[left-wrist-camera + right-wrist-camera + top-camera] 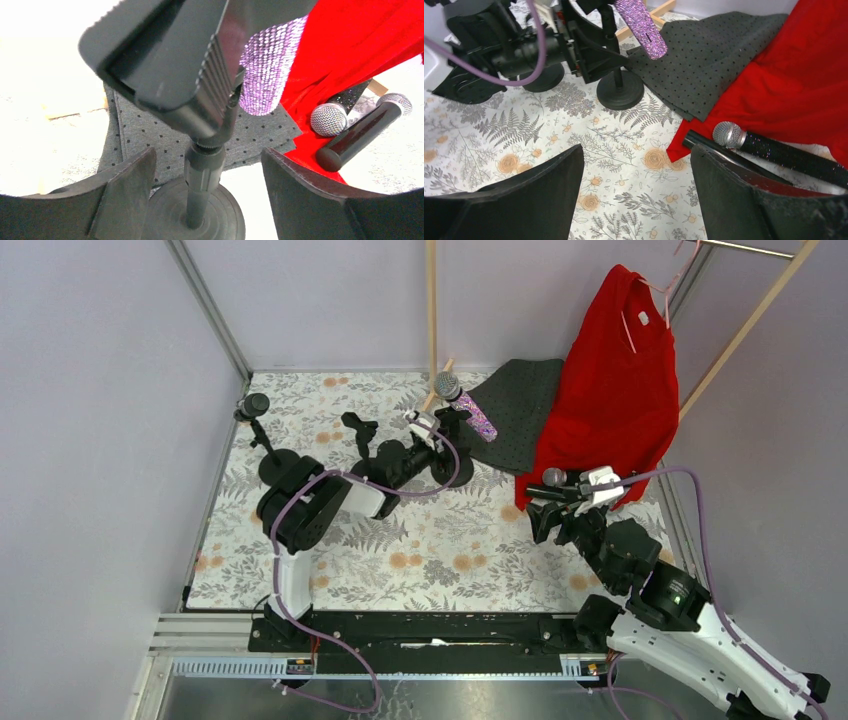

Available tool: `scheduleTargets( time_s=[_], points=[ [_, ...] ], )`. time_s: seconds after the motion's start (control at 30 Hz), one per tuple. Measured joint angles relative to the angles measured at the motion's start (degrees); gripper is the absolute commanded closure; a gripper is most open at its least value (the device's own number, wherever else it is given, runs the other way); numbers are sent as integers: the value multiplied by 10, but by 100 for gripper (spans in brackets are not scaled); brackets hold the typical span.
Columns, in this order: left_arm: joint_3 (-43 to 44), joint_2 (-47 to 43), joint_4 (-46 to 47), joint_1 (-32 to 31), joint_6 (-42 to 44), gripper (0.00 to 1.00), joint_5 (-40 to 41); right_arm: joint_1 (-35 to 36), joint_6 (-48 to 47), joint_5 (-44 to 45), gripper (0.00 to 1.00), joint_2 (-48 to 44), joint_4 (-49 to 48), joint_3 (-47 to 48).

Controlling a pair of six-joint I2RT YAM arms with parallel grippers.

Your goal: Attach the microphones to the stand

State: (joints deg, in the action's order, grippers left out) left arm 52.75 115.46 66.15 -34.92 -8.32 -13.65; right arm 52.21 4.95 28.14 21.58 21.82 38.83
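The glittery purple microphone (pixel 466 406) sits tilted in the clip (pixel 170 65) of a black stand (pixel 202 185) with a round base (pixel 620 95). My left gripper (pixel 207 200) is open, one jaw on each side of the stand's post and touching nothing. Two black microphones lie on the hem of the red garment. One has a sparkly body and a mesh head (pixel 729 135). The other (pixel 360 135) is plain. My right gripper (pixel 636 195) hangs open over the floral cloth just left of them, with nothing between its jaws.
A red garment (pixel 610 390) hangs from a wooden rack (pixel 432 300) and drapes onto a grey dotted cloth (pixel 515 405). Two more black stands are at the back left. The far-left one (pixel 262 435) carries a dark round head. Walls close in at left and back.
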Motion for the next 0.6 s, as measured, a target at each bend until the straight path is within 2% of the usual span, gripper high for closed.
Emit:
scheduleTargets(
  time_s=[0.17,0.3,0.53,0.6],
  points=[
    [-60,-70,-2,-9,-13,11,10,0,44,31,16,56,22,37],
    [-113,-128,-6,-40,-16,9,23,0,43,30,12,103,33,51],
    [-239,-249,-14,-112,-43,9,49,-5,-23,27,11,196,47,91],
    [-264,-281,-24,-131,-52,9,56,-30,-50,10,11,237,46,116]
  ],
)
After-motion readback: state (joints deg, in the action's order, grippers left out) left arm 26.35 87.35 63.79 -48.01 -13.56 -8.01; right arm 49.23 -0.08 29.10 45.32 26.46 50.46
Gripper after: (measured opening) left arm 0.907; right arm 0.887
